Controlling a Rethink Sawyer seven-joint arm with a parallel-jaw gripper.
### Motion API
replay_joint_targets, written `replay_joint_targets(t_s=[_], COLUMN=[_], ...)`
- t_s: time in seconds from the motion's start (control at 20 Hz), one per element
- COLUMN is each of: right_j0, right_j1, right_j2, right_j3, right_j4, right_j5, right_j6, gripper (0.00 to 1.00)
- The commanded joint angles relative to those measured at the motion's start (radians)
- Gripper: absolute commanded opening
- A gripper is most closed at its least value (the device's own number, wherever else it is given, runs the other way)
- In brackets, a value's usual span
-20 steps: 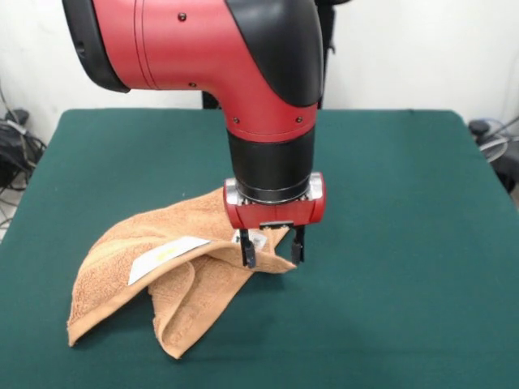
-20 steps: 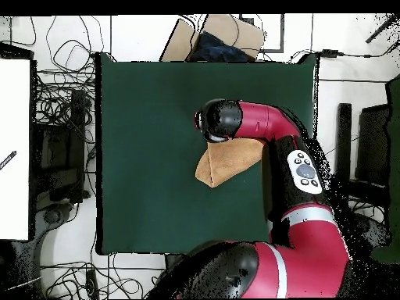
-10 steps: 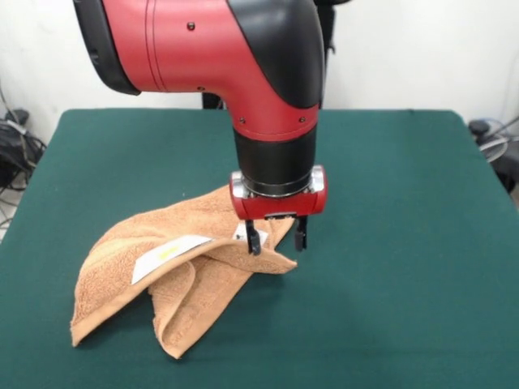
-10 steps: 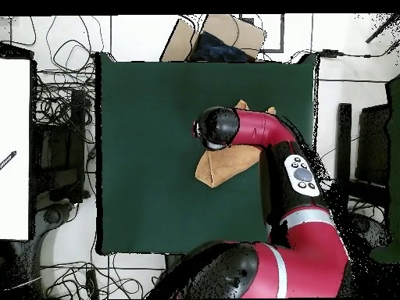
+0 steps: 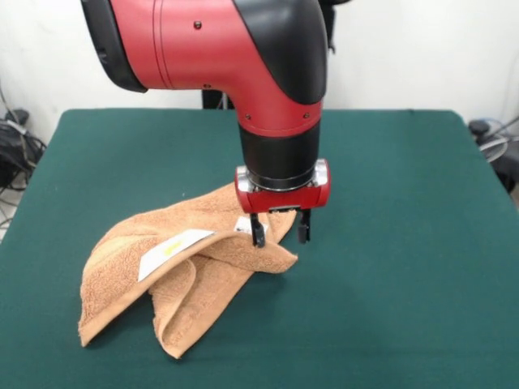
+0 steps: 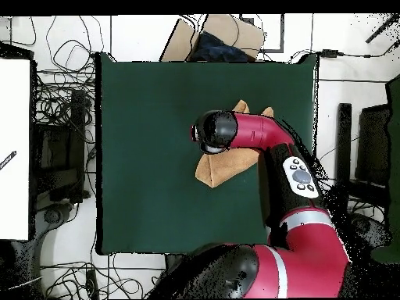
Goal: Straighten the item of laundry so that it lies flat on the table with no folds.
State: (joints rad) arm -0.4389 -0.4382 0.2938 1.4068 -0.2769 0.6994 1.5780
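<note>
Looks like a robotics lab: green felt worktop (image 6: 148, 156) set against a plain white wall (image 5: 422, 49), ringed by tangled black cables (image 6: 66, 101) across a pale floor, a cardboard box (image 6: 223, 35) past one edge, dark equipment (image 6: 367, 148) along another, and an industrial red-and-black arm (image 5: 243, 57) mounted beside it

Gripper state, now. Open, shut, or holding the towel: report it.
Gripper: open, fingers spread, holding nothing; it hangs just over the folded towel at its edge.
</note>
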Motion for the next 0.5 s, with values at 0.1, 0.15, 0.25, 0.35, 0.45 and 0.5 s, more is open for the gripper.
replay_joint_targets(t_s=[0.1, 0.15, 0.25, 0.35, 0.45, 0.5], right_j0=[0.000, 0.000, -0.005, -0.008, -0.006, -0.007], right_j1=[0.052, 0.057, 0.066, 0.072, 0.072, 0.077], right_j2=[-0.008, -0.006, 0.002, 0.007, 0.004, 0.005], right_j3=[0.036, 0.028, 0.021, 0.012, -0.013, -0.025], right_j4=[-0.023, -0.023, -0.023, -0.027, -0.042, -0.043], right_j5=[-0.056, -0.056, -0.062, -0.065, -0.061, -0.047], right_j6=[0.080, 0.076, 0.067, 0.055, 0.036, 0.025], gripper=[1.00, 1.00, 1.00, 1.00, 1.00, 1.00])
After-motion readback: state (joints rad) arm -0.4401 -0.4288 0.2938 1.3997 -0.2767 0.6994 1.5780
